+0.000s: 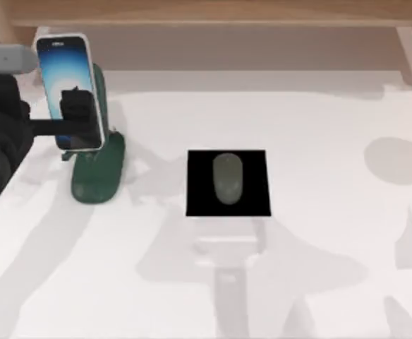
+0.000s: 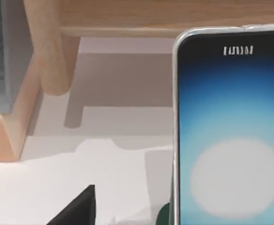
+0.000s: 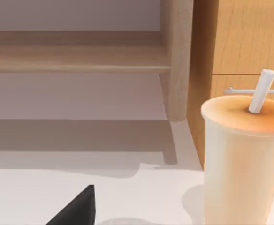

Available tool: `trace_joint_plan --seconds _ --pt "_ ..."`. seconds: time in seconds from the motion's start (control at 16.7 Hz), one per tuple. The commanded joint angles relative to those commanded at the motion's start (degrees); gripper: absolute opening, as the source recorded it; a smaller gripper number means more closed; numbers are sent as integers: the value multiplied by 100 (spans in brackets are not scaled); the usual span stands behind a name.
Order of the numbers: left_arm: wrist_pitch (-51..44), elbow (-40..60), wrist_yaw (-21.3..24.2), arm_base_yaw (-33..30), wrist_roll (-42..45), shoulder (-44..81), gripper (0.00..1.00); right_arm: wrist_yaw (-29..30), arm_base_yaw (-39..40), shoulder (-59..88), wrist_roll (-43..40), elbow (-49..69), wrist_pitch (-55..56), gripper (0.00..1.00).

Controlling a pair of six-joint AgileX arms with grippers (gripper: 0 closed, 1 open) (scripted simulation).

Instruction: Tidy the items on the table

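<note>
Your smartphone sits upright, right beside the jaws, screen glowing blue. Wooden shelf well beyond; white table btwn them.

My left arm comes in from the left edge of the table in the top view, its dark bulk low along that side and a pale grey link showing near the upper corner. From it the wrist runs out level to the right, a thin dark bar ending in my left gripper, whose black fingers sit open by the smartphone, not holding it, while it stands upright, tilted a little. In my left wrist view one dark fingertip pokes into the lower edge. In my right wrist view a dark fingertip likewise juts in at the lower edge.
</note>
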Motion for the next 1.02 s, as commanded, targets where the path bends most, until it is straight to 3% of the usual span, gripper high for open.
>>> trace_joint_plan --seconds 0.72,1.02 --pt "-690 -2734 1346 1628 573 -5106 100 0 0 0 0 0 0 100" --pt "-781 -3314 1629 2051 752 -6274 100 0 0 0 0 0 0 100"
